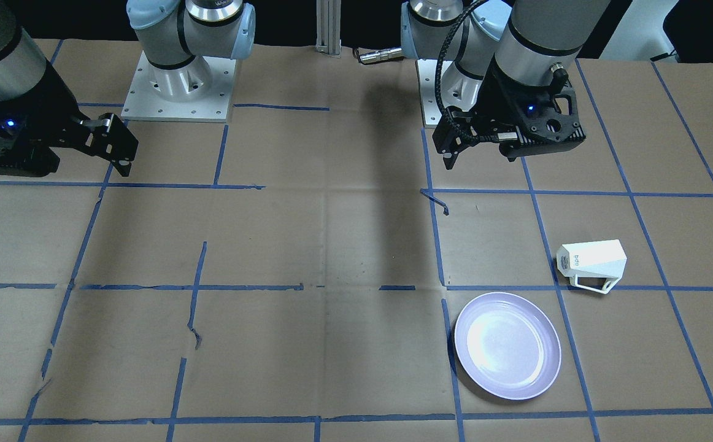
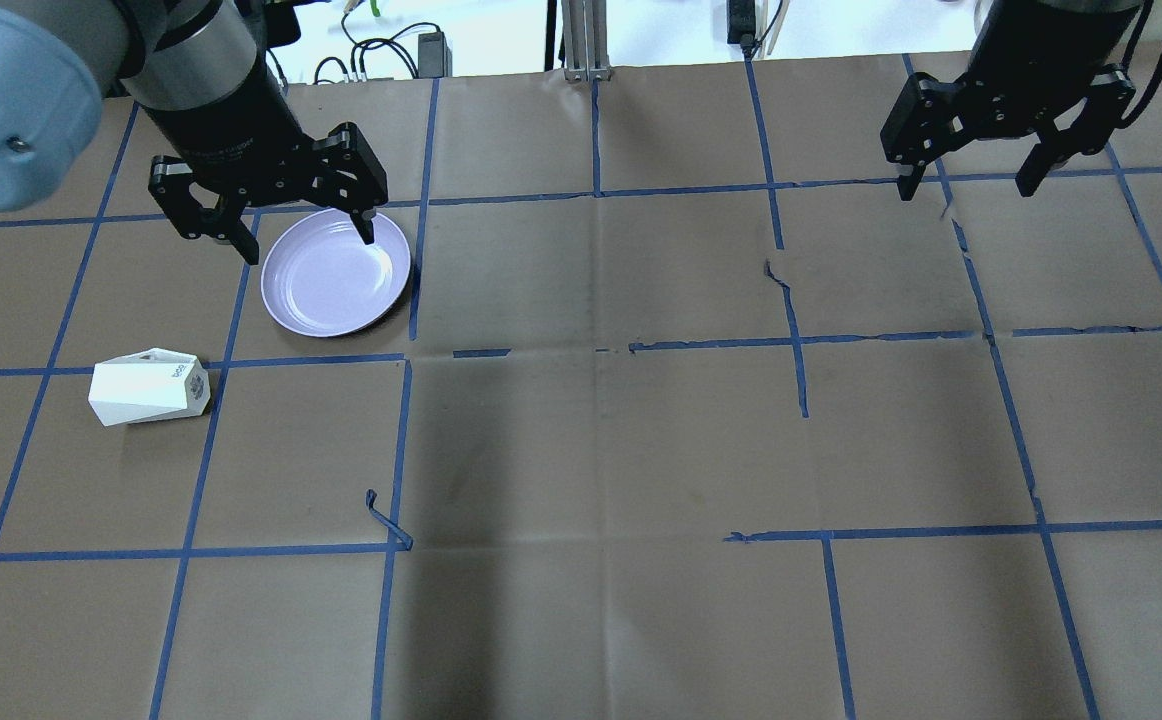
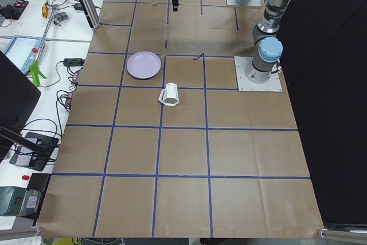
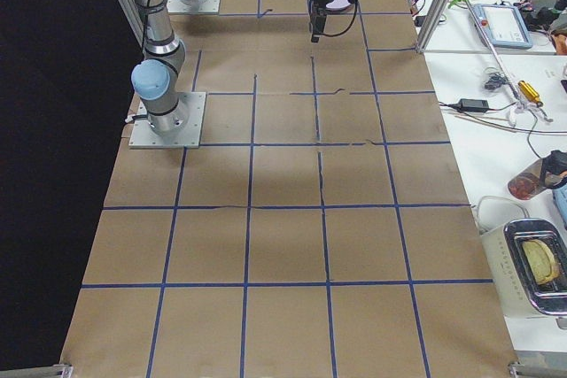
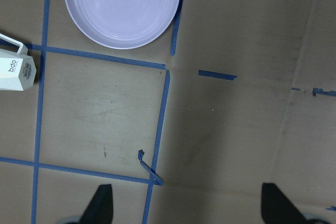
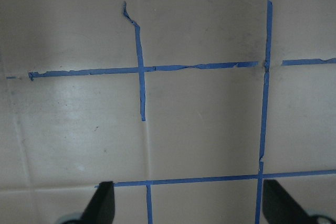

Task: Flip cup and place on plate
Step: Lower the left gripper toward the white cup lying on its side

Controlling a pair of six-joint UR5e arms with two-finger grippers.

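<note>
The white faceted cup (image 1: 591, 265) lies on its side on the brown paper, its lettered base towards the table's middle and its handle towards the operators' side. It also shows in the overhead view (image 2: 148, 386), the exterior left view (image 3: 170, 94) and the left wrist view (image 5: 16, 69). The lavender-white plate (image 1: 507, 345) sits upright and empty a short way from it (image 2: 336, 272) (image 5: 122, 6) (image 3: 143, 65). My left gripper (image 2: 308, 245) hangs open and empty high above the table (image 1: 479, 158) (image 5: 189, 203). My right gripper (image 2: 966, 188) is open and empty, far off on the other side (image 6: 186, 203).
Blue tape lines grid the paper-covered table (image 2: 601, 450). A loose curl of tape (image 2: 386, 520) sticks up near the cup's square (image 5: 149, 169). The arm bases (image 1: 178, 80) stand at the robot's edge. Benches with cables and devices (image 3: 34, 55) flank the table's far edge.
</note>
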